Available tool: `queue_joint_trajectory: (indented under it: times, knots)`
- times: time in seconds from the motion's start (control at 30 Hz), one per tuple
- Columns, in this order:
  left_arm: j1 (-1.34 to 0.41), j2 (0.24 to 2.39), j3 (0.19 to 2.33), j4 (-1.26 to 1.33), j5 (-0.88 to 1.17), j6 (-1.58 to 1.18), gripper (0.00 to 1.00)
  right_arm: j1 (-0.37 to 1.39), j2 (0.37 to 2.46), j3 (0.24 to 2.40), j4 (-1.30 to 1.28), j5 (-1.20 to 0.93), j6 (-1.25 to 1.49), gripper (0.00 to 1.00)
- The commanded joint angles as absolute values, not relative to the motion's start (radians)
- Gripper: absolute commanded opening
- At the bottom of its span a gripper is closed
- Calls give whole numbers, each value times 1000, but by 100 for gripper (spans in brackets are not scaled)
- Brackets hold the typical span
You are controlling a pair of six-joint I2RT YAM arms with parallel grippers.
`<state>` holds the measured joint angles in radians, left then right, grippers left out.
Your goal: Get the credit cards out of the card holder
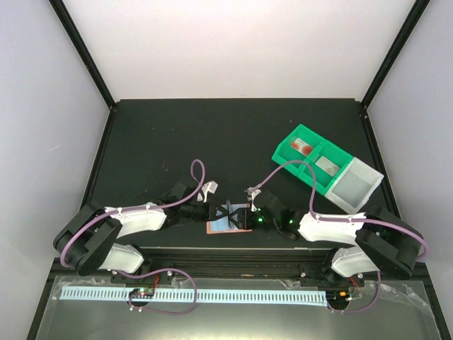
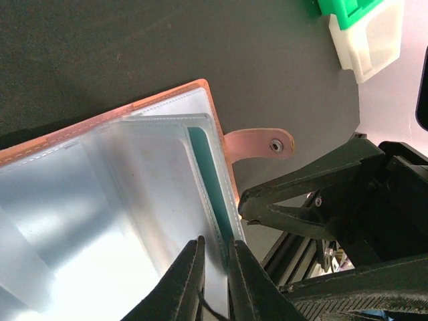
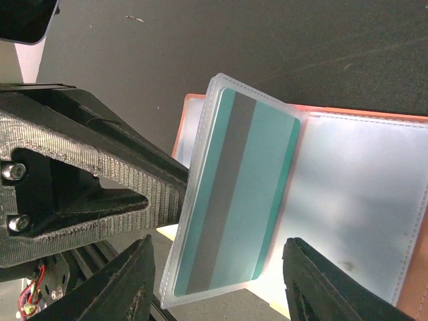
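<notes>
From above, the salmon card holder [image 1: 228,219] lies open at the table's near edge, directly between the left gripper [image 1: 210,212] and the right gripper [image 1: 248,216], which meet over it tip to tip. In the left wrist view, the left jaws are clenched on the edge of a clear sleeve [image 2: 154,174] of the holder. A teal card [image 2: 204,167] sits inside it just ahead of the tips, and the snap tab [image 2: 257,144] is beyond to the right. In the right wrist view, the right jaws stand released and wide, with the sleeved card and its dark stripe [image 3: 234,194] in the gap between them, touching neither finger. The risk, as I judge it, is that the right jaws close on plastic and card together. A pull would then drag the whole holder or strip the sleeve from the left pinch. That pinch is also close enough to the card's edge that it may trap the card.
</notes>
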<state>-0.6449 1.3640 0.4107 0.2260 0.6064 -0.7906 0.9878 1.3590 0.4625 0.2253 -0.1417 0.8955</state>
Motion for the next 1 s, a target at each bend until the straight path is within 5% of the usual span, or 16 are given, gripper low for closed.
queue_joint_trajectory:
  times: [0.0, 0.97]
  knots:
    - [-654, 1383, 452, 186, 581, -762, 11, 994, 1367, 463, 247, -144, 885, 55]
    - [-658, 1223, 487, -115, 321, -732, 12, 994, 1214, 466, -41, 74, 878, 49]
